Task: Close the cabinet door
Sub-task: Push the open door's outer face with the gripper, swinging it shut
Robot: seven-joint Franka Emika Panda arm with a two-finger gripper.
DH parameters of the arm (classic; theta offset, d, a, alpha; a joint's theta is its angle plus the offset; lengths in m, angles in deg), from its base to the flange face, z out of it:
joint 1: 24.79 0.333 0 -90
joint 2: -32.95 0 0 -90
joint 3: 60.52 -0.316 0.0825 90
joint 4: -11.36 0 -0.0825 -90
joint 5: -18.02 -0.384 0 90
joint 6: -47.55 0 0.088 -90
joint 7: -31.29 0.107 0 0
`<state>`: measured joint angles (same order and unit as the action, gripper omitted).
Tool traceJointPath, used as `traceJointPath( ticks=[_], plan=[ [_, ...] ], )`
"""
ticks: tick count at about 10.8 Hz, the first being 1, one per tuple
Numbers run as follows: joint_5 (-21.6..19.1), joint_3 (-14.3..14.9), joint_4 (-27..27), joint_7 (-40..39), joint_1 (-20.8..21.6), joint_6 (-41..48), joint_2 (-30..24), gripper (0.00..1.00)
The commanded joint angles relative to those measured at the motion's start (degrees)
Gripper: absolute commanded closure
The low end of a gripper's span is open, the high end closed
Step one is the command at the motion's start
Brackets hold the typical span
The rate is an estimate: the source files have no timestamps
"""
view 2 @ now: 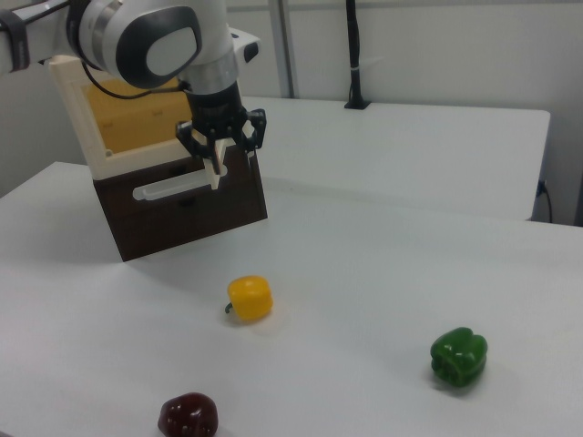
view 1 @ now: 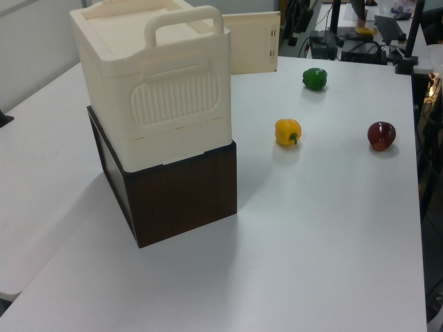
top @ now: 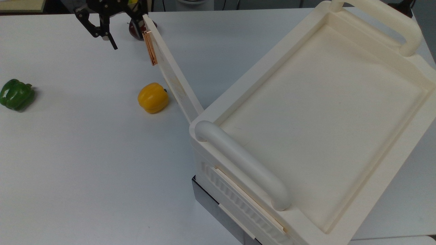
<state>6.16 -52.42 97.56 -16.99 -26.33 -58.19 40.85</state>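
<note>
- Nearest in the top view: the cabinet point(top: 379, 177) fills the near right of the table point(top: 85, 153). Its ribbed side and dark base face the near edge.
- The hinge is at the cabinet's near-left corner. From there the cabinet door point(top: 173, 81) swings out toward the far left, wide open, at a broad angle to the cabinet front.
- A yellow pepper point(top: 153, 98) lies just beside the door's outer face, on the top view's left of it and apart from it. A green pepper point(top: 16, 94) sits well off at the far left edge.
- Farther out, the copper handle strip point(top: 150, 47) sits on the door's outer face near the free edge.
- Farthest: the gripper point(top: 125, 34) hangs by the free edge on the handle side, with no contact that I can make out. The right view has the gripper point(view 2: 219, 150) with its black fingers spread and nothing held, so I log it as released.
- A dark red fruit point(view 1: 381, 135) lies on the table beyond the door's tip.
- Step, by my reading: approach is done in the main and the push has not begun. The door shows no sign of closing.
- Next move, as a judgement: bring a finger against the outer face near the handle, then sweep in an arc about the hinge toward the cabinet front.
- Keep contact near the free edge for leverage, and keep clear of the red fruit.
</note>
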Motion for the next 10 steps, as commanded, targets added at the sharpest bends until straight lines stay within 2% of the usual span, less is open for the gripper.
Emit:
traceJointPath(
  ticks=[1,2,4,6,9,10],
  plan=[
    [0.87,1.48,0.11,-15.83,0.13,-1.14,-0.25,0.91],
    [0.87,1.48,0.11,-18.14,0.05,-1.14,-0.43,1.00],
    [0.96,1.57,0.02,-20.26,0.05,-2.18,-0.34,1.00],
    [0.43,1.57,0.11,-25.78,0.13,-10.68,-0.25,1.00],
    [-0.27,1.22,0.02,-25.11,0.83,-14.83,1.06,1.00],
    [-0.36,1.22,0.02,-24.32,2.75,-17.11,1.94,1.00]
  ],
)
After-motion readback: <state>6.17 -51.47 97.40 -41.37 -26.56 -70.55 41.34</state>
